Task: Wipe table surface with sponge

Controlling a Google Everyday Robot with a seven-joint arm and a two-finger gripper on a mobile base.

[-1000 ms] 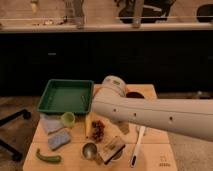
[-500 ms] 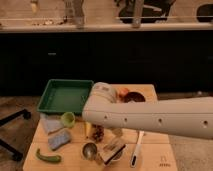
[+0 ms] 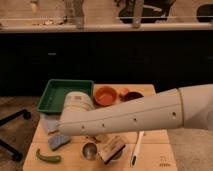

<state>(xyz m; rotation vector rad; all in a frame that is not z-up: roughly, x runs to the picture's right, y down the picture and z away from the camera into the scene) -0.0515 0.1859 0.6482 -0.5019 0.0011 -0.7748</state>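
While the pale arm [image 3: 145, 115] reaches in from the right across the middle of the counter [image 3: 156, 148], its left end sits over the counter's left part, just in front of the green tray [image 3: 49, 98]. The hand [image 3: 76, 104] is hidden behind the forearm, held well above the counter, in front of the tray and to its right. I cannot tell whether it is released, clenched or grasping anything, as the arm's own bulk covers it.

The sponge [image 3: 59, 141], a small blue-grey block, lies on the counter at the left front, just below the arm's left end and apart from the hand. Just behind it is a flat pale grey-blue cloth [image 3: 48, 123], its right part hidden under the arm. Whether sponge and cloth touch is unclear. A long green vegetable [image 3: 48, 157] lies near the left front edge, in front of the sponge.

Nearer the middle front, a round metal cup [image 3: 90, 150] stands just beside a tan wooden-backed brush block [image 3: 112, 148], which is tilted. To the right of these a slim white utensil [image 3: 136, 149] lies roughly front to back.

Behind the arm, an orange-brown bowl [image 3: 105, 95] stands to the right of the tray, with a small orange item [image 3: 124, 92] and a darker bowl [image 3: 133, 96] beside it.
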